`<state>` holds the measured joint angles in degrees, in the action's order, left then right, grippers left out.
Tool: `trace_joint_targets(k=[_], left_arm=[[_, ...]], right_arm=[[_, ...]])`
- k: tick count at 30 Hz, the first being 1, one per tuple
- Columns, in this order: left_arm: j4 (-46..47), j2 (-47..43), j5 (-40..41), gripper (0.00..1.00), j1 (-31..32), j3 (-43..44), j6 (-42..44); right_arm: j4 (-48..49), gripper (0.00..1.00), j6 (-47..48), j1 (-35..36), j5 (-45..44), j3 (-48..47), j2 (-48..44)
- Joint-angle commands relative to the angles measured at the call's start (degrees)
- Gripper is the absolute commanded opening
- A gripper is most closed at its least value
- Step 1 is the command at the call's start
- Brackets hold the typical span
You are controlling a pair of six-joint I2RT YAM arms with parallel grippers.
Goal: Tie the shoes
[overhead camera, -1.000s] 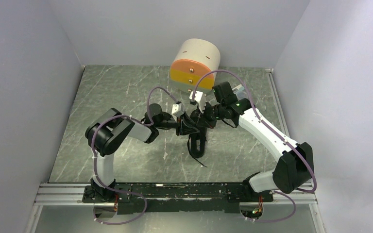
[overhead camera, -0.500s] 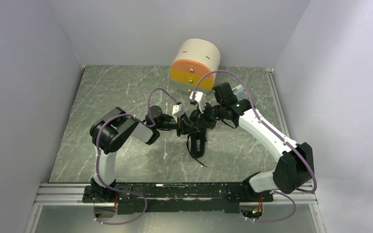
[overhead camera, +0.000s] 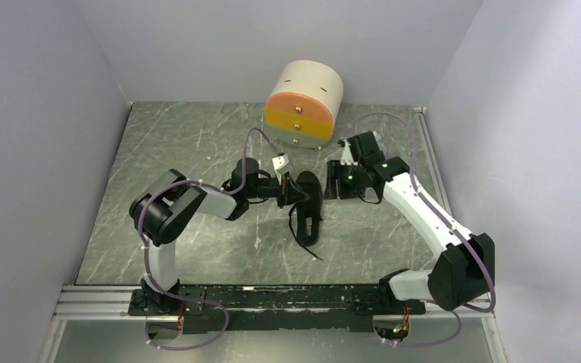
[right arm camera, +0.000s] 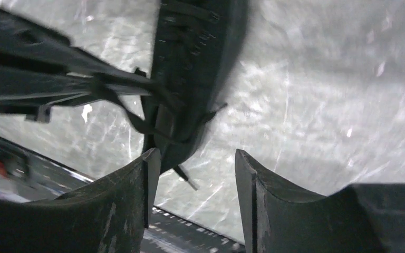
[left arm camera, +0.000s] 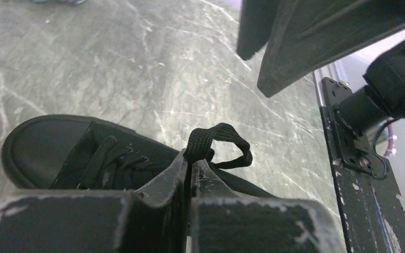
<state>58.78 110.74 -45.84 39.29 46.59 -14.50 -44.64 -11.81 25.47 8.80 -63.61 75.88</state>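
Note:
The black shoe (overhead camera: 309, 203) lies mid-table with its toe toward the back. In the left wrist view its toe cap (left arm camera: 37, 146) sits at the left. My left gripper (overhead camera: 285, 196) is at the shoe's left side, shut on a loop of black lace (left arm camera: 219, 139) that sticks out past its fingertips (left arm camera: 192, 161). My right gripper (overhead camera: 330, 186) hovers just right of the shoe, open and holding nothing. The right wrist view has the shoe (right arm camera: 198, 58) beyond the spread right gripper (right arm camera: 196, 154), with a slack lace (right arm camera: 132, 118) loop hanging from the left gripper (right arm camera: 37, 79).
A round drawer box (overhead camera: 305, 102) with orange and yellow fronts stands at the back, behind the shoe. A loose lace end (overhead camera: 309, 248) trails toward the near edge. Grey walls close in the left, back and right sides.
My right gripper has opened, let go at the shoe and drawn back to the right. The left gripper closed on the lace loop and keeps hold, barely moved.

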Motion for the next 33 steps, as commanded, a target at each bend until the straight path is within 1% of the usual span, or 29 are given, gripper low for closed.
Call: trace_joint_targets(k=[1,2,5,7,9,11,13,16,18,20,23,28,33], left_arm=[[-9.99,-3.62,6.00,0.05,0.44,1.88,0.97],[-10.40,-4.09,6.49,0.05,0.44,1.80,0.52],[-12.86,-5.00,9.36,0.05,0.42,1.49,-0.92],[-14.25,-5.47,10.83,0.05,0.44,1.02,-1.52],[-12.60,-5.60,11.35,0.05,0.44,0.26,-3.47],[-10.80,-5.12,10.77,0.05,0.44,-0.03,-5.71],[-9.92,-4.60,10.31,0.05,0.44,0.08,-7.18],[-6.56,-4.21,9.47,0.05,0.56,-0.75,-9.98],[-5.84,-4.51,10.39,0.05,0.97,-1.30,-10.16],[-6.21,-4.56,10.95,0.05,1.33,-1.32,-9.90],[-6.57,-4.23,11.02,0.05,2.11,-1.08,-9.89],[-7.54,-4.36,12.09,0.05,3.31,-0.85,-9.58],[-8.48,-5.37,12.79,0.05,3.40,-1.40,-9.38]], right_arm=[[0.35,0.57,-22.26,-9.42,10.11,7.89,0.34],[3.15,0.58,-25.48,-11.27,12.16,9.99,0.06],[9.63,0.58,-36.01,-12.94,11.27,12.85,0.47],[11.22,0.59,-43.15,-12.55,10.11,13.30,3.01],[12.59,0.57,-49.31,-12.04,11.61,14.53,6.03],[16.65,0.57,-54.86,-10.02,12.44,15.95,8.05],[20.35,0.56,-59.23,-7.90,11.02,16.80,9.07],[20.01,0.56,-62.65,-7.10,8.12,17.30,9.82],[19.71,0.56,-64.61,-7.08,5.93,18.66,9.26],[20.66,0.55,-67.24,-7.09,5.73,21.49,8.59],[23.47,0.49,-71.70,-7.06,6.98,26.28,7.34],[26.96,0.47,-74.80,-7.15,5.80,30.74,5.03],[30.63,0.35,-75.38,-6.77,5.17,30.86,7.95]])
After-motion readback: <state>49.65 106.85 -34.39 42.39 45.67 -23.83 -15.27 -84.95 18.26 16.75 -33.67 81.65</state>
